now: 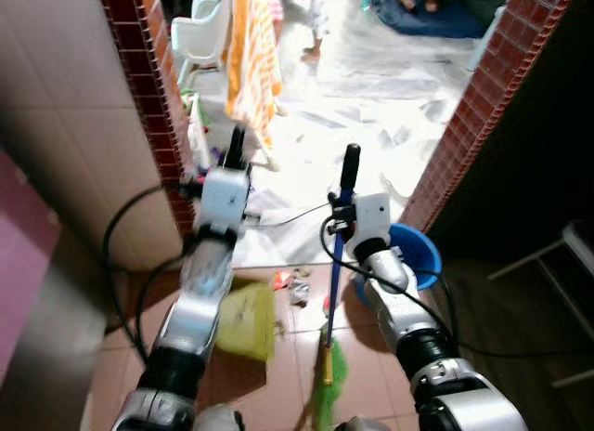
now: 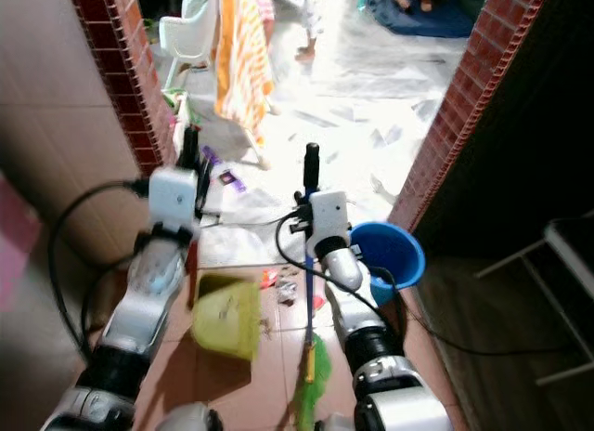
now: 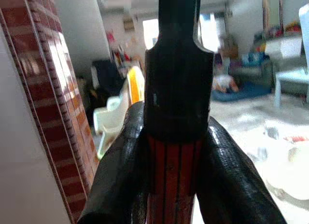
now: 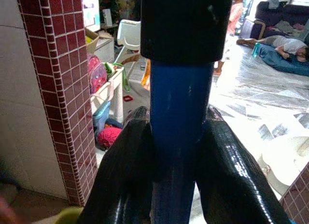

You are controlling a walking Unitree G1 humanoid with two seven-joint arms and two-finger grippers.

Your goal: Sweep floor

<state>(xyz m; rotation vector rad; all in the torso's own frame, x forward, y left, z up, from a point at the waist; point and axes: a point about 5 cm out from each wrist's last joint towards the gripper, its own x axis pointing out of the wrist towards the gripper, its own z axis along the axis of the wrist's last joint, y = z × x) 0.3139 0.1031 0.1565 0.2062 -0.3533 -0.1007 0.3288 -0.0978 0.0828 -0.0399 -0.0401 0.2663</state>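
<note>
right tool (image 4: 176, 171) gripping blue broom handle (image 4: 177, 108), yellow dustpan (image 1: 245, 319) below

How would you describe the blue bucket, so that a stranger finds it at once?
Look at the red brick pillar on the robot's right. At its foot, on the brown tiles, stands the blue bucket, just beyond the right arm. It is the one round, bright blue container there; the dustpan nearby is yellow.

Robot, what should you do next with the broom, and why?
Probably sweep the green broom left, pushing the scraps toward the yellow dustpan. The right tool already grips the blue handle, the left tool the dustpan's red one.
</note>
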